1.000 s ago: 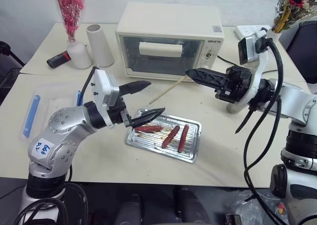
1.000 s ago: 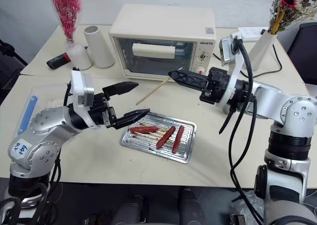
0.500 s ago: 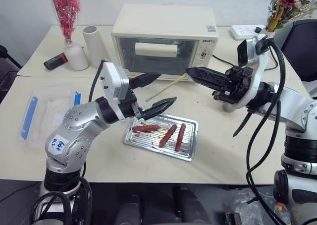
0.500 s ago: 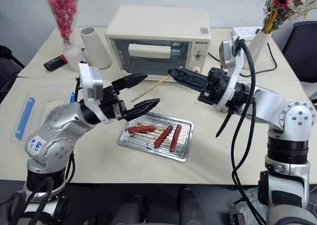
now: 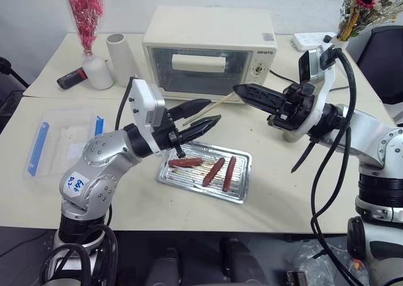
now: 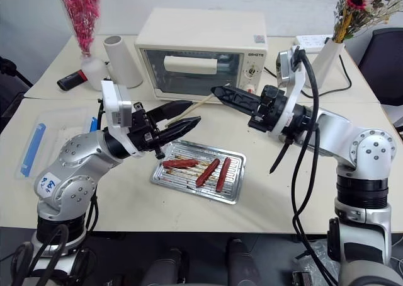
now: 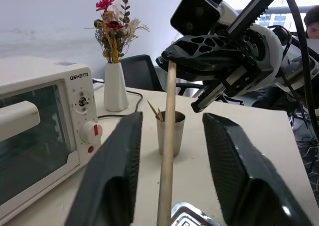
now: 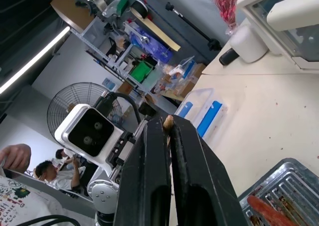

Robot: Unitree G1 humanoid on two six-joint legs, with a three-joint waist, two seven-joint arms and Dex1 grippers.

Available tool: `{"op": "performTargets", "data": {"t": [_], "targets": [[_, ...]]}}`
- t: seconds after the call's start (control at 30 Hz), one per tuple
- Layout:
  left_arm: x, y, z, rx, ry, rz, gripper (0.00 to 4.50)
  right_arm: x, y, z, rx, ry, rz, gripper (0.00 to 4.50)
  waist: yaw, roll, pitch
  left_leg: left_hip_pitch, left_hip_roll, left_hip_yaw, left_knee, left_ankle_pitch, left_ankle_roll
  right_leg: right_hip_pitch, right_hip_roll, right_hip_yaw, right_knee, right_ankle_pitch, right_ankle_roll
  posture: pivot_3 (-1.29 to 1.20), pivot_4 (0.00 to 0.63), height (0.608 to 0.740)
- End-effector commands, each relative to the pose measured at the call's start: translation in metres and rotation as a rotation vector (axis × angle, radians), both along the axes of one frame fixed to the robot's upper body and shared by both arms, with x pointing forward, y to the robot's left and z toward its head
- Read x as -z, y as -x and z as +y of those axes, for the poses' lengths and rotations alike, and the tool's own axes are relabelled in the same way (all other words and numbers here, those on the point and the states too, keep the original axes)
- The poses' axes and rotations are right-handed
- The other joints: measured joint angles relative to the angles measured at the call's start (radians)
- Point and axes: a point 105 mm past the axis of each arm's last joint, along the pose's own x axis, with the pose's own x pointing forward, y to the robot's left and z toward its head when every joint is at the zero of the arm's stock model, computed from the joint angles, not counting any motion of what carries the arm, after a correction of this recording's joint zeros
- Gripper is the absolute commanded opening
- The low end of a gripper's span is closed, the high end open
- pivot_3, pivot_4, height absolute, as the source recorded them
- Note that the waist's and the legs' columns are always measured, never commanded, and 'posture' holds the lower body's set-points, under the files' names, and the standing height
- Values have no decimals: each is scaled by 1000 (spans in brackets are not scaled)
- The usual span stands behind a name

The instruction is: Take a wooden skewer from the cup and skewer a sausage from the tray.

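Since a second ago, the left end effector (image 5: 203, 113) has been narrowed from wide open to a small gap, and its fingers are now set on either side of the wooden skewer (image 5: 208, 109) without being seen to press on it. The skewer is pinched at its far end by the right end effector (image 5: 238, 91), whose fingers are fully closed on it. The stick is held above the desk (image 5: 283, 172), slanting down from the right end effector's tip toward seven o'clock and passing between the left fingers (image 7: 115, 166).

The tray (image 5: 242, 186) is lying on the desk at six o'clock from the skewer, with three sausages in it. The sausage (image 5: 186, 162) nearest the left end effector is lying crosswise, and the other two are lying side by side at its three o'clock. The cup (image 7: 169, 132), with more sticks in it, is seen on the desk in the left wrist view, behind the held skewer. The oven (image 5: 208, 46) is standing at twelve o'clock from the tray.
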Motion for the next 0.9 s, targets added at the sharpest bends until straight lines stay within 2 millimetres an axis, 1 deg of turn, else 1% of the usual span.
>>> {"op": "performTargets", "data": {"t": [0.03,0.1,0.13,0.23,0.37,0.43,0.47,0.57,0.67,0.77,0.9], "targets": [[-10,6,-1,17,21,-45,779,-15,9,2,-16,-28,-62,0,0,0,0,0,0,0,0,0,0,0,0,0,0,0,0,0,150,740],[-10,6,-1,17,19,-45,184,-16,8,2,-13,-30,-61,0,0,0,0,0,0,0,0,0,0,0,0,0,0,0,0,0,150,740],[-9,6,0,16,19,-44,41,-16,8,3,-11,-32,-60,0,0,0,0,0,0,0,0,0,0,0,0,0,0,0,0,0,150,740],[-9,5,1,14,20,-43,41,-16,8,4,-9,-34,-59,0,0,0,0,0,0,0,0,0,0,0,0,0,0,0,0,0,150,740],[-6,0,5,-22,2,-32,41,-17,8,5,-9,-25,-66,0,0,0,0,0,0,0,0,0,0,0,0,0,0,0,0,0,150,740],[-4,-3,10,-50,-9,-27,0,-15,6,4,13,8,-71,519,0,0,0,0,0,0,0,0,0,0,0,0,0,0,0,0,150,740],[-3,-5,14,-65,-15,-24,0,-12,5,5,22,32,-75,691,-1,0,0,0,0,0,0,0,0,0,0,0,0,0,0,0,150,740],[3,-8,28,-114,-51,-10,0,-1,3,5,72,173,-136,1631,-1,0,0,0,0,0,0,0,0,0,0,0,0,0,0,0,150,740],[11,-8,47,-166,-103,17,0,14,0,4,132,324,-194,2644,-1,0,0,0,0,0,0,0,0,0,0,0,0,0,0,0,150,740],[18,-6,64,-196,-159,49,0,32,-2,1,180,454,-230,2644,0,0,0,0,1,-1,0,0,0,0,0,0,-1,0,0,0,150,740],[26,3,80,-193,-236,91,0,68,-4,-2,240,718,-282,2644,0,0,0,0,0,0,0,0,0,0,-2,-1,-2,0,-1,0,150,740]]}}
